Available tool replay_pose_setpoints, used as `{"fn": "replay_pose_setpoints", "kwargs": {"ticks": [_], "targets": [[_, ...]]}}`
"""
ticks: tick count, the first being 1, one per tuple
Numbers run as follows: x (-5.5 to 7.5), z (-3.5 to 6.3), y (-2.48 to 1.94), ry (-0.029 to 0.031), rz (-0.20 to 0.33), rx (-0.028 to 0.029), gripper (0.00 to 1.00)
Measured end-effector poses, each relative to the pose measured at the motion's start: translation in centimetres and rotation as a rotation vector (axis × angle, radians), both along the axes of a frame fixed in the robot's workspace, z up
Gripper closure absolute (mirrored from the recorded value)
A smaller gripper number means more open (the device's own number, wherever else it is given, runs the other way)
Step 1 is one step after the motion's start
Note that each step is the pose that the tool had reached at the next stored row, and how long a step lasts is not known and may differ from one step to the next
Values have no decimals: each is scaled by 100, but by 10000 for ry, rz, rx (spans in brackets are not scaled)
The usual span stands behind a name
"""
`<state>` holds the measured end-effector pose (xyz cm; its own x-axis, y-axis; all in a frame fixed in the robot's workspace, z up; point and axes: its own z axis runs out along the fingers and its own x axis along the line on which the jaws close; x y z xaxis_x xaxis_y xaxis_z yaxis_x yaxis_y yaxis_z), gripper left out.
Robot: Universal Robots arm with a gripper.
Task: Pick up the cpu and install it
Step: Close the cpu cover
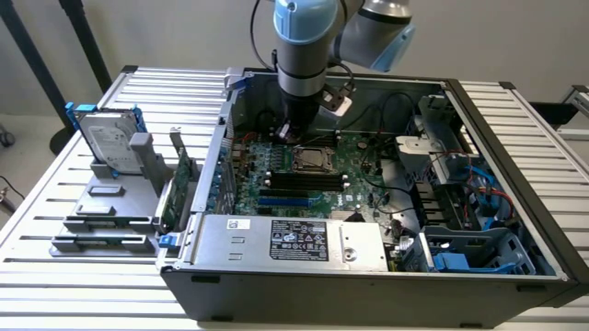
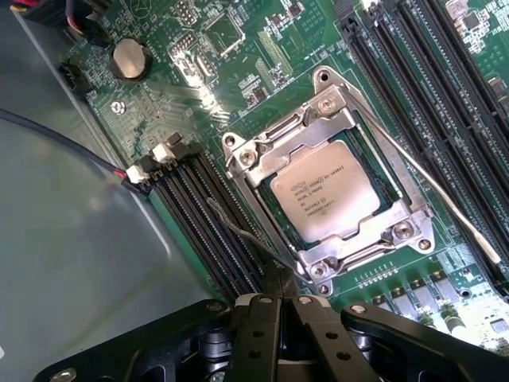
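In the socket (image 2: pixel 334 187) at the middle of the motherboard (image 1: pixel 304 172), the cpu (image 2: pixel 330 191) lies flat with its silvery top up, framed by the metal retention bracket. It looks seated; the thin latch lever (image 2: pixel 433 191) stands loose beside it, so I judge clamping remains. The gripper (image 2: pixel 278 306) hangs just beside the socket, fingers (image 2: pixel 258 330) pressed together, holding nothing. Memory slots (image 2: pixel 215 231) flank the socket closely, and the case walls (image 1: pixel 221 138) leave little room.
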<state>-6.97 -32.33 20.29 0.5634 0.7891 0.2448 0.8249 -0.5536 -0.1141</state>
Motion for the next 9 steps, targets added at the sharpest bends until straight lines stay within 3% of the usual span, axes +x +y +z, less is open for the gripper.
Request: {"fn": "replay_pose_setpoints", "kwargs": {"ticks": [9], "targets": [[102, -10, 10, 93, -11, -108, 89]]}}
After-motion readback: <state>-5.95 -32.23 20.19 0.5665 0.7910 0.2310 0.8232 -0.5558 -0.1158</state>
